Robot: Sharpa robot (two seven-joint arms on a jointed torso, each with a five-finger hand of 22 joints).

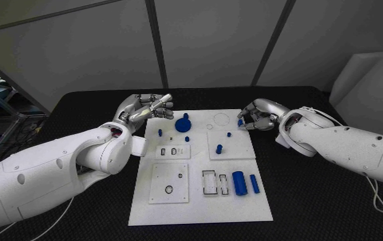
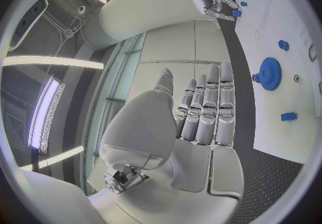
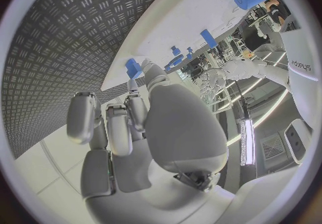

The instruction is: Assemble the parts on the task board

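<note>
Two hands: left hand (image 1: 146, 108) released, empty; right hand (image 1: 257, 116) pinching small blue part (image 1: 240, 123) over white task board (image 1: 200, 208).

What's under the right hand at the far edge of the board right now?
The right hand is at the task board's far right corner, fingers curled on a small blue part. The board surface there is in view, and I see nothing else under the fingers.
</note>
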